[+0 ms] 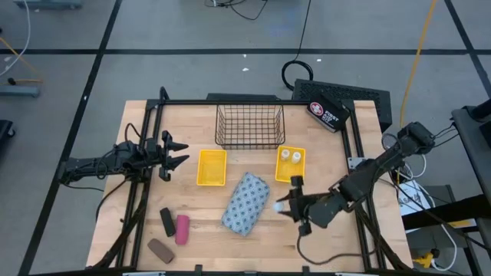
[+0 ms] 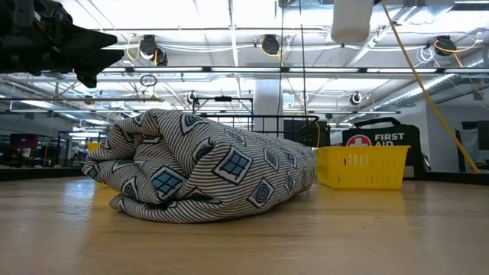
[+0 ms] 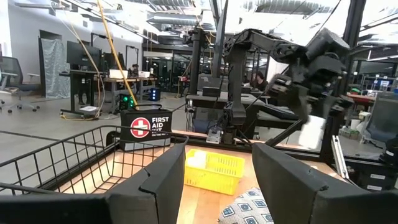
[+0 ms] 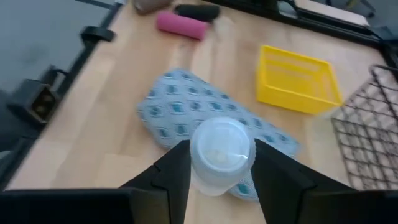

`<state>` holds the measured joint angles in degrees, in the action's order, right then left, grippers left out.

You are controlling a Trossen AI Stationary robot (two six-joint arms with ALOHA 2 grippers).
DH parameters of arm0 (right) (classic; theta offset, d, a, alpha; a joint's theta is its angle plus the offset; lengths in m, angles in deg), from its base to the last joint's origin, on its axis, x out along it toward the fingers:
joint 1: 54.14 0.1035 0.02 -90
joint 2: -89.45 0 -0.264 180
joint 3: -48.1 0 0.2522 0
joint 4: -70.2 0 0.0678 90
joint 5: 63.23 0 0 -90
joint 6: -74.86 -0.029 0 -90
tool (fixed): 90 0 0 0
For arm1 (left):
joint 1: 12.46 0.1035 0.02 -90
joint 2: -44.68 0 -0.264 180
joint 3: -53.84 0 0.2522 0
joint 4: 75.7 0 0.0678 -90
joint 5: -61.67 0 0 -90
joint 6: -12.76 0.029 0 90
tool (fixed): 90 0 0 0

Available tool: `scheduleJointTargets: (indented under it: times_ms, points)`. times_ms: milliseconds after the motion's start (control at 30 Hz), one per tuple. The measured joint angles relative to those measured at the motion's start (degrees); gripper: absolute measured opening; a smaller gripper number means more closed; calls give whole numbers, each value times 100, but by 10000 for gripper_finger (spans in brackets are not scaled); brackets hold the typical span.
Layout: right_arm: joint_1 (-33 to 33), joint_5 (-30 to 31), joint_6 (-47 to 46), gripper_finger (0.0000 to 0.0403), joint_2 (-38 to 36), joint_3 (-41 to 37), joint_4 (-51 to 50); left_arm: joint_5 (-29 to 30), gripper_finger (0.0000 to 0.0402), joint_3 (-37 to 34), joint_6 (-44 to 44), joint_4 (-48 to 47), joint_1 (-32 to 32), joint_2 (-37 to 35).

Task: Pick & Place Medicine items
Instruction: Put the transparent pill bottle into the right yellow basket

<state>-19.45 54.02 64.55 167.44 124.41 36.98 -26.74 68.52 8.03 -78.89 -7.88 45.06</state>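
My right gripper [image 1: 288, 205] hangs above the table right of the blue-grey patterned pouch [image 1: 245, 202], shut on a small white round bottle [image 4: 219, 152]. Two more white bottles [image 1: 290, 156] stand in the right yellow tray [image 1: 290, 175]. The black [image 1: 167, 221], pink [image 1: 182, 228] and brown [image 1: 160, 249] pieces lie flat at the near left. My left gripper [image 1: 178, 153] waits open, held above the table's left side, with nothing between its fingers. My right gripper pinches the bottle's round sides [image 4: 194, 163] between its two fingers [image 4: 177, 171], with the bottle's top toward the wrist camera. The fingers come from the table's right, slanting down. The bottle [image 2: 355, 19] is lifted well clear of the table.
A second yellow tray [image 1: 212, 167] sits left of centre, and a dark wire basket [image 1: 249, 125] stands at the far middle. A first-aid kit [image 1: 328, 113] lies at the far right. Bare wood shows along the near edge, right of the pieces.
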Motion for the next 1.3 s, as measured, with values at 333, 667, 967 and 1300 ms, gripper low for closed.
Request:
scheduleJointTargets:
  times_ms: [333, 667, 967, 1300]
  points:
    - [-916, -29, 176, 141, -674, -698, -180, 0, 198, 0, 0, 0, -1, 0]
    - [-2007, -47, 52, 138, -1638, -2022, 199, 0, 198, 0, 0, -1, -1, -1]
    - [-2522, -51, -266, 137, -1746, -2813, 642, -1, 198, 1, 0, 0, -2, -2]
    - [-2943, -975, -627, 137, -1393, -2960, 1232, -1, 198, -2, 0, 0, 0, -1]
